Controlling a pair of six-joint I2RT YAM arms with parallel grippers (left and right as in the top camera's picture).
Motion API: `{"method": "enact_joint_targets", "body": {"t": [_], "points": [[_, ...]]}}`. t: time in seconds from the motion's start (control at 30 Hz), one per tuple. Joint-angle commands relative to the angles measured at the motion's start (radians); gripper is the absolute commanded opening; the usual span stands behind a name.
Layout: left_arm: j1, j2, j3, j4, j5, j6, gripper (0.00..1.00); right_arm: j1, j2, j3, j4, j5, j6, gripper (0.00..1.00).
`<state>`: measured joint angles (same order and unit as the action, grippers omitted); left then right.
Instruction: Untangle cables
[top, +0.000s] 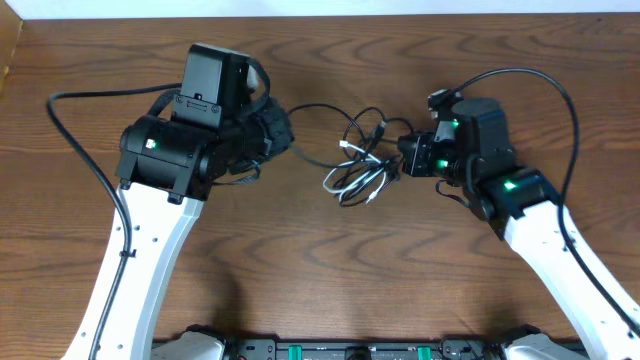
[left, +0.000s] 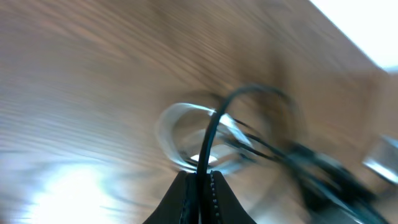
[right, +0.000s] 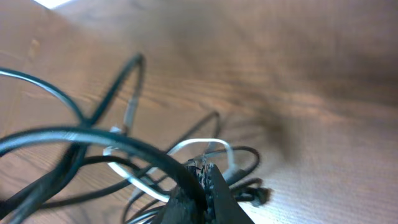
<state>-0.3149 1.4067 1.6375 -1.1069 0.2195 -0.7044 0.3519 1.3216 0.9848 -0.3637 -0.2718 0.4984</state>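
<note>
Overhead looks straight down; 2 wrist views skim close, sharing the cables (top: 352, 180).

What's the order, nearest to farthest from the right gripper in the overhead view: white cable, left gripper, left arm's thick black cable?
1. white cable, just to the left of the right gripper.
2. left gripper, across the tangle.
3. left arm's thick black cable, at the table's far left.
</note>
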Motion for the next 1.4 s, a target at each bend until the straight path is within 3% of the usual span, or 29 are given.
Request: {"method": "enact_joint_targets", "body": {"t": [0.0,0.3,0.47,0.63,0.87,1.1,1.2,1.3,1.37], "points": [[0.002,-0.018,0.007,-0.028,-0.331,0.023,0.07,-0.008,-0.117,0.014,0.060,0.043,0.030,0.01],[0.002,-0.015,0.006,-0.085,-0.500,0.023,0.07,-0.008,-0.359,0.014,0.126,0.235,0.066,0.01],[0.002,-0.015,0.006,-0.086,-0.509,0.023,0.08,-0.008,-0.429,0.014,0.134,0.191,0.130,0.01],[0.002,-0.015,0.006,-0.093,-0.510,0.024,0.08,-0.008,-0.438,0.014,0.173,0.164,0.178,0.01],[0.002,-0.015,0.006,-0.112,-0.558,0.024,0.07,-0.008,-0.412,0.014,0.035,0.395,0.174,0.01],[0.002,-0.002,0.006,-0.087,-0.639,0.023,0.08,-0.007,-0.331,0.014,0.067,0.253,0.174,0.01],[0.002,0.003,0.007,-0.035,-0.591,0.023,0.07,-0.007,-0.309,0.014,0.119,0.216,0.174,0.01],[0.002,-0.018,0.016,0.067,-0.432,0.058,0.07,-0.007,-0.302,0.014,0.097,0.248,0.174,0.05],[0.002,-0.041,0.021,0.150,-0.351,0.108,0.07,-0.008,-0.302,0.014,0.048,0.296,0.174,0.01]]}}
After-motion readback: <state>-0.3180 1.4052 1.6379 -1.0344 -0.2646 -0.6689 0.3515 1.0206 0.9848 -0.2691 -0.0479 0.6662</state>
